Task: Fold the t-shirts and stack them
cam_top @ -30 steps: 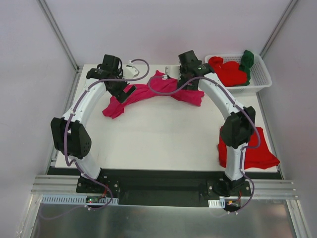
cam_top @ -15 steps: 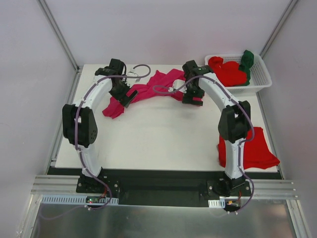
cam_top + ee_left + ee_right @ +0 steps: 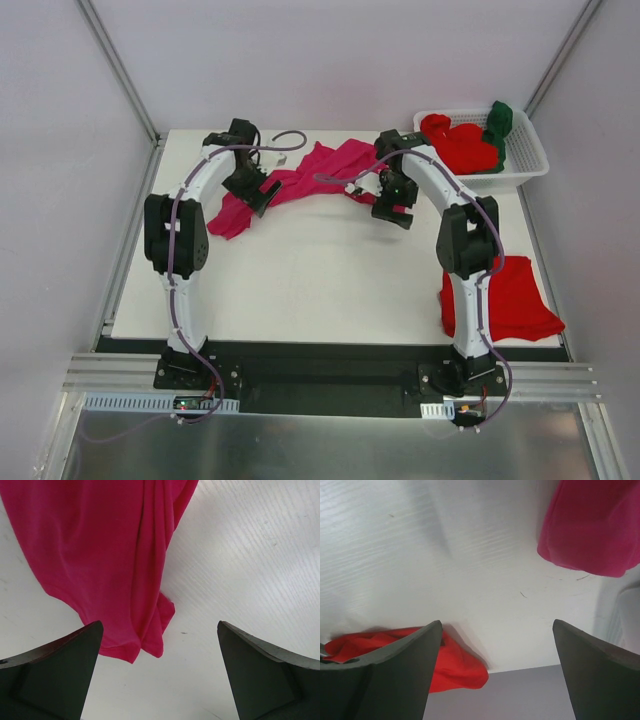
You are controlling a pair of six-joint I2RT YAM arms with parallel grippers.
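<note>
A crumpled magenta-pink t-shirt lies stretched across the far middle of the table. My left gripper hangs open just over its left part. In the left wrist view the shirt's hem lies ahead of the open left gripper, which holds nothing. My right gripper is open and empty just off the shirt's right end; the magenta cloth shows up and to the right of the right gripper. A red t-shirt lies flat at the near right and shows as red cloth in the right wrist view.
A white slotted basket at the far right corner holds red t-shirts and a dark green one. The right arm's base stands against the red shirt. Grey walls close in the table's left, right and far sides.
Both arms have drawn their elbows in. The right gripper has come off the magenta shirt toward the near side. The shirt's right end still lies where it was.
</note>
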